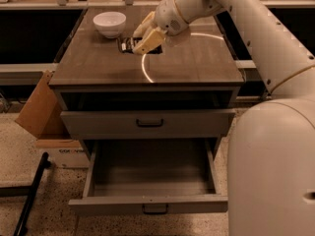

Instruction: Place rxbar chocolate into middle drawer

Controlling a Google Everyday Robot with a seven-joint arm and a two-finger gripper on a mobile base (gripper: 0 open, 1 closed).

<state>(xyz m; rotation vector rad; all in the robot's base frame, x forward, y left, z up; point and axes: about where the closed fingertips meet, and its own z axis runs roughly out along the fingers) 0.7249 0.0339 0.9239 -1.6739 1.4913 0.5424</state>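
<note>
The rxbar chocolate [126, 44], a flat black wrapper with white lettering, is held in my gripper above the brown cabinet top [187, 63], towards the back, right of a white bowl. My gripper [146, 36] reaches in from the right and holds the bar's right end, hiding part of it. The middle drawer [147, 203], the lower grey one, is pulled out towards the camera. What shows of its inside is empty.
A white bowl [109, 23] stands at the back left of the cabinet top. The grey drawer above [147, 123] is closed. A cardboard box [38, 107] leans against the cabinet's left side. A black pole [30, 195] lies on the floor at lower left.
</note>
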